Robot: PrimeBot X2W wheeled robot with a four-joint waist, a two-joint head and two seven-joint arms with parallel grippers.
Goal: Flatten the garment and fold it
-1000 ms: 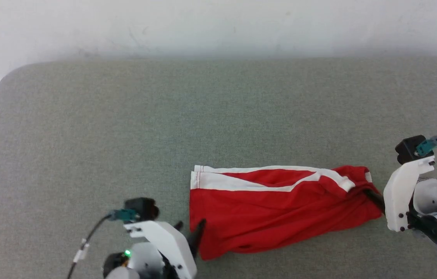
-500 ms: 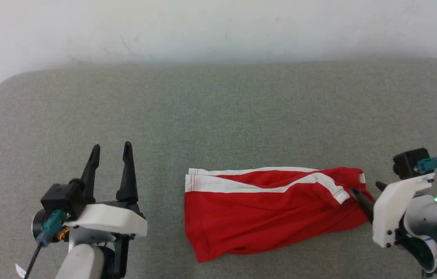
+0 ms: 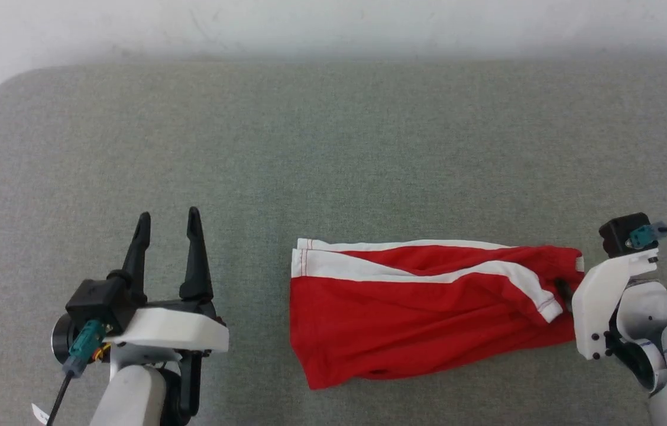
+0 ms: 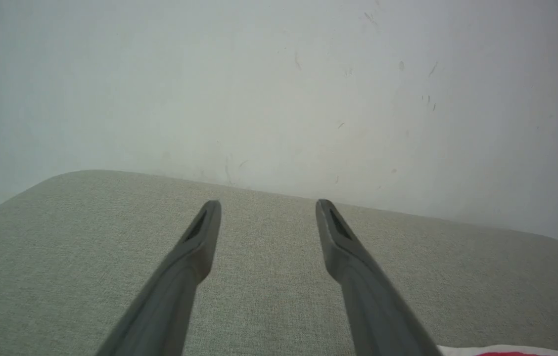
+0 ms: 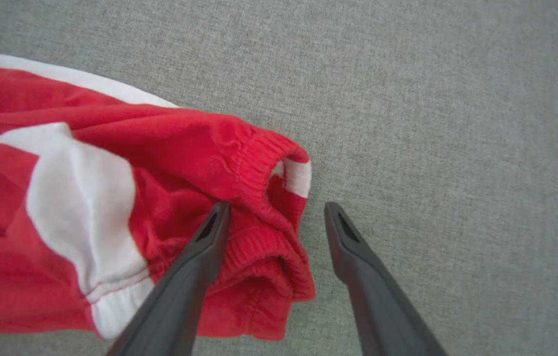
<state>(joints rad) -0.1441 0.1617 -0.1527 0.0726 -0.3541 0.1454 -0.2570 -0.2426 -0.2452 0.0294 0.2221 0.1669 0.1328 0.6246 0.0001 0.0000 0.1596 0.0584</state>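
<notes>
The left hand [image 3: 168, 214] is seen at the near left with its two dark fingers spread wide and nothing between them, well apart from the garment. The right hand [image 5: 277, 206] is likewise wide open and nothing is gripped; one finger is laid over the elastic edge. The bright red fabric garment with a broad white stripe [image 3: 416, 313] is spread on the grey fabric-covered bench [image 3: 333, 148], before a pale wall [image 3: 333, 23].
</notes>
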